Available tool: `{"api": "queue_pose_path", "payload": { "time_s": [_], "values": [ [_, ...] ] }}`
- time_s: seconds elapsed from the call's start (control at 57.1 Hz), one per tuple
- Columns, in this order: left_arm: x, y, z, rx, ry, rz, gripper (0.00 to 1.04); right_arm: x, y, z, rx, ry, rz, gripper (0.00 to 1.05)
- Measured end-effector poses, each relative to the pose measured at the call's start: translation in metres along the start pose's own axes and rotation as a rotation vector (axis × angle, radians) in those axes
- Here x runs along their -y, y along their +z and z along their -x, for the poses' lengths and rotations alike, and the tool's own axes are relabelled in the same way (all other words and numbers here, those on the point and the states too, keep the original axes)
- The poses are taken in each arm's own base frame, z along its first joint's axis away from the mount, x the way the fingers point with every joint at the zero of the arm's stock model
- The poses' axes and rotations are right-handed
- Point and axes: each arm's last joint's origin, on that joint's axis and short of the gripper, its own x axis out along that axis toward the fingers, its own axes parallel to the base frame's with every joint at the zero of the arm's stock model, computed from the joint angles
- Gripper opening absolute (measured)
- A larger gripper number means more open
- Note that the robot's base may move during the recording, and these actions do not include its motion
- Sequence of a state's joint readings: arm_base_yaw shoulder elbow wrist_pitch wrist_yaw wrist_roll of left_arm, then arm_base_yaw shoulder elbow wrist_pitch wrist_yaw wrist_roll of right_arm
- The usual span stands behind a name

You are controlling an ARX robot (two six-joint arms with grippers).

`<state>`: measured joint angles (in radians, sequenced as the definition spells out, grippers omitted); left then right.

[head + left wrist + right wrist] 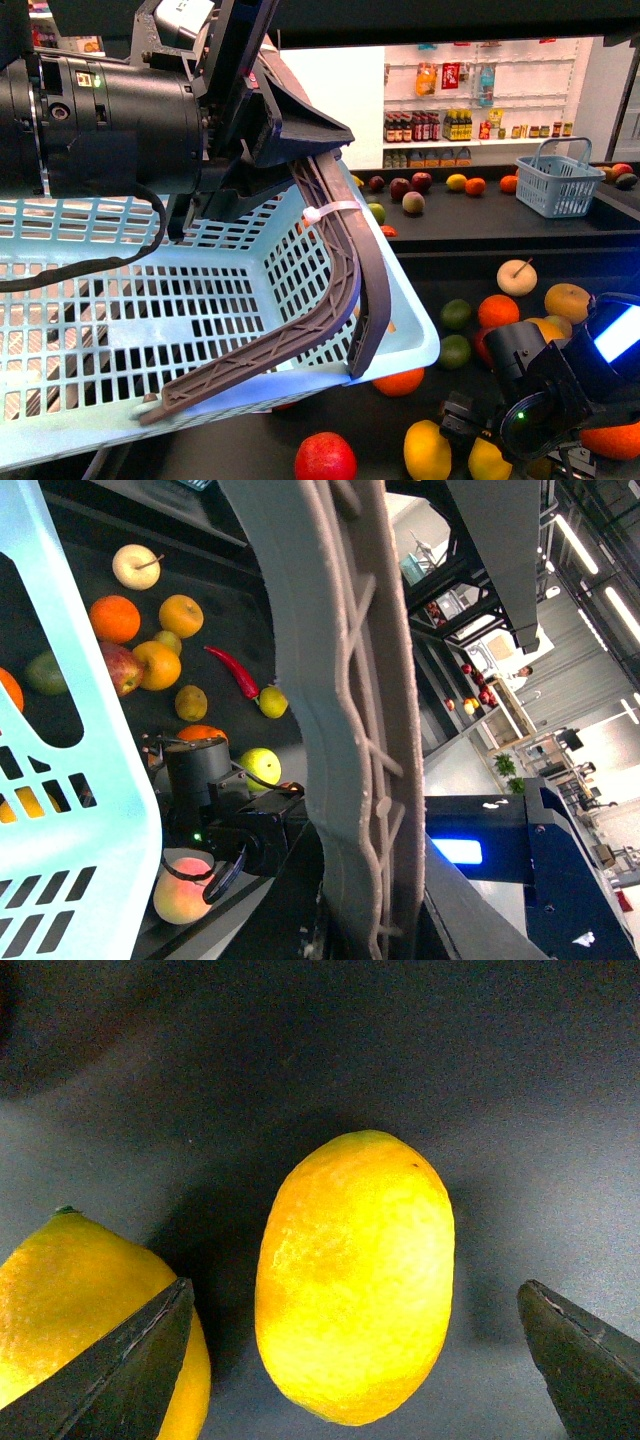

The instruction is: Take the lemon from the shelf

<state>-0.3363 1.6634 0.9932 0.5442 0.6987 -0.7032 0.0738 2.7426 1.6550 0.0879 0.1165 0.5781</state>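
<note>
Fingers [120,1370] of right gripper [355,1285] spread wide, flanking the lemon [355,1280] on both sides, touching neither flank. Lying flat on the dark deck of the shelf [300,1050], with a second lemon [80,1310] just beside, partly behind one finger. Well apart from the lemon, hanging aloft: a pale blue basket [100,250], its handle [345,260] seemingly clamped in left gripper [300,130]. Approach judged done; closing and lifting clear of the deck not yet done. Worth minding a nudge against the second lemon.
</note>
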Motion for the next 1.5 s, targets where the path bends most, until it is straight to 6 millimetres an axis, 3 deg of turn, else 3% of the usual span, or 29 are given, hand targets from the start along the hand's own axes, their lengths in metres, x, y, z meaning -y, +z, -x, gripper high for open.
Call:
{"api": "queue_pose_path", "payload": {
  "time_s": [0.472,0.56,0.682,0.752,0.945,1.015,1.137,1.33,1.505],
  "values": [
    [0.0,0.0,0.0,0.0,0.0,0.0,0.11,0.0,-0.004,-0.02,0.007,-0.021,0.026,0.96],
    [0.0,0.0,0.0,0.0,0.0,0.0,0.11,0.0,-0.004,-0.02,0.007,-0.021,0.027,0.85],
    [0.0,0.0,0.0,0.0,0.0,0.0,0.11,0.001,-0.004,-0.02,0.005,-0.018,0.027,0.6],
    [0.0,0.0,0.0,0.0,0.0,0.0,0.11,0.002,-0.004,-0.018,0.005,-0.019,0.025,0.5],
    [0.0,0.0,0.0,0.0,0.0,0.0,0.11,0.004,0.004,0.0,0.071,-0.038,0.028,0.48],
    [0.0,0.0,0.0,0.0,0.0,0.0,0.11,0.002,0.015,0.018,0.125,-0.046,0.019,0.48],
    [0.0,0.0,0.0,0.0,0.0,0.0,0.11,-0.008,0.044,0.069,0.262,-0.003,0.002,0.48],
    [0.0,0.0,0.0,0.0,0.0,0.0,0.11,-0.02,0.096,0.172,0.449,0.184,-0.057,0.48],
    [0.0,0.0,0.0,0.0,0.0,0.0,0.11,-0.021,0.107,0.244,0.424,0.454,-0.096,0.48]
  ]
}}
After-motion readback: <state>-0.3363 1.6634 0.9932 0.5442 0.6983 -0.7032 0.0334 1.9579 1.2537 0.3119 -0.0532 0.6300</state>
